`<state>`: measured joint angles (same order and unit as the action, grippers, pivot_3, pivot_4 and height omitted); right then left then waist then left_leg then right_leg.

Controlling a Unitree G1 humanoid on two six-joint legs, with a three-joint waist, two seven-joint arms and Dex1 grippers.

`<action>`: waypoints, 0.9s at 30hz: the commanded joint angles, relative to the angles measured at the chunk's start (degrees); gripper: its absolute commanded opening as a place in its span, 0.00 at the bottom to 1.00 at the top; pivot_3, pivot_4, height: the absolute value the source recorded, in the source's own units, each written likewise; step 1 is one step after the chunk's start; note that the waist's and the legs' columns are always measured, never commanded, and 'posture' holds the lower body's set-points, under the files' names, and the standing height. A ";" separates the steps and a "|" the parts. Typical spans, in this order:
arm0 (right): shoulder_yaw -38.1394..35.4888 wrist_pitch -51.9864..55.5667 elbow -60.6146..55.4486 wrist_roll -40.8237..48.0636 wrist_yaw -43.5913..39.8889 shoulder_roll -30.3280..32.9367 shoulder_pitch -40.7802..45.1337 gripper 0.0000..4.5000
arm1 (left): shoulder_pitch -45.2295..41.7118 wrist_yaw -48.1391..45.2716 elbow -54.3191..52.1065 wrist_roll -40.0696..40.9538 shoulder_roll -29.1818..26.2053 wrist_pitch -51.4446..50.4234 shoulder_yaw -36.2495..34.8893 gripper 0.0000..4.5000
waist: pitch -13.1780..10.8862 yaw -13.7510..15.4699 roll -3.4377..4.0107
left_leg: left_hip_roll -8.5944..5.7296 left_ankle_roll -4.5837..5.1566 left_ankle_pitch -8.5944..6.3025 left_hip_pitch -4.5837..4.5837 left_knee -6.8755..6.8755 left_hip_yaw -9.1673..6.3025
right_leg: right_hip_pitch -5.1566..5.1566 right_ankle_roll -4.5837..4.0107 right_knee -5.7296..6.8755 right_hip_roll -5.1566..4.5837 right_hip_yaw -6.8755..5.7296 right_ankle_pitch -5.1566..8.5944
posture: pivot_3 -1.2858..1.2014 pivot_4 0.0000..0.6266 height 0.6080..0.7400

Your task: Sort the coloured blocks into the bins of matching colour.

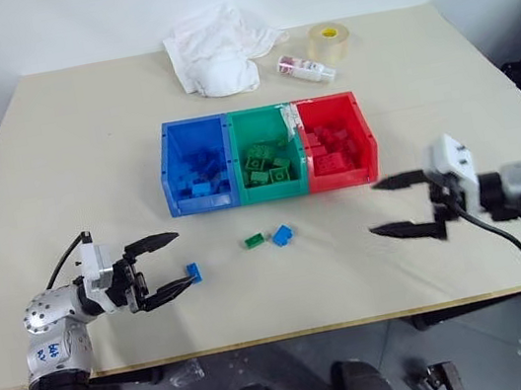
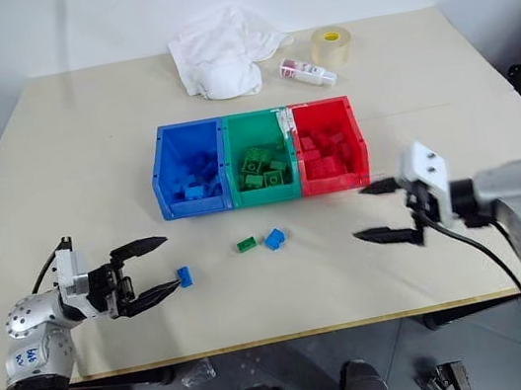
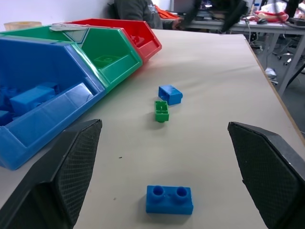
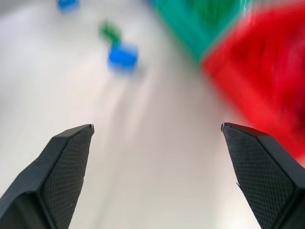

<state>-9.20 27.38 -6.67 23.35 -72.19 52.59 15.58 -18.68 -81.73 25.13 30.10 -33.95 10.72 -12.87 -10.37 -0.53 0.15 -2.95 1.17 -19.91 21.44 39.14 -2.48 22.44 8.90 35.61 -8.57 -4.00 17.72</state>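
Note:
Three joined bins stand mid-table: the blue bin, the green bin and the red bin, each holding several blocks of its own colour. On the table in front of them lie a green block and a blue block side by side. Another blue block lies just beyond the tips of my open left gripper, also seen as the blue block between its fingers. My right gripper hangs open and empty to the right of the red bin's front corner.
At the table's far side lie a crumpled white cloth, a small bottle and a clear tape roll. The table's front edge runs close below both grippers.

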 commanded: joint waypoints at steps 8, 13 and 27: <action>-4.88 0.59 -4.88 3.07 -0.09 4.20 -3.58 1.00 | -0.63 -1.56 0.58 0.28 -1.35 0.95 -1.29 1.00 | 0.00 0.45 0.00 | 0.06 0.00 0.00 -0.07 0.01 0.08 | -0.04 0.00 -0.02 0.01 0.05 0.00 | 0.52 0.24 1.00; 5.93 1.02 -4.00 0.56 1.05 0.05 4.55 1.00 | 0.20 -1.14 -0.93 0.46 -0.85 0.90 -1.19 1.00 | 0.00 0.39 0.00 | 0.09 0.00 0.00 -0.07 0.00 0.04 | -0.02 0.00 -0.04 0.02 0.05 0.00 | 0.52 0.24 1.00; 27.87 -15.57 25.10 -14.69 0.27 -22.85 28.61 1.00 | 7.59 2.39 -11.22 1.97 0.60 -0.48 -1.94 1.00 | 0.00 0.14 0.00 | 0.00 -0.01 0.00 -0.04 0.00 -0.13 | 0.03 0.00 0.04 0.01 0.03 0.00 | 0.52 0.24 1.00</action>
<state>18.76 14.52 16.66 9.46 -71.74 30.16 42.85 -11.82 -79.88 16.11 30.52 -33.29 10.38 -13.56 -10.37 -0.40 0.15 -2.95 1.16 -19.91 21.40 39.14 -2.63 22.47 8.89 35.65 -8.56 -3.97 17.72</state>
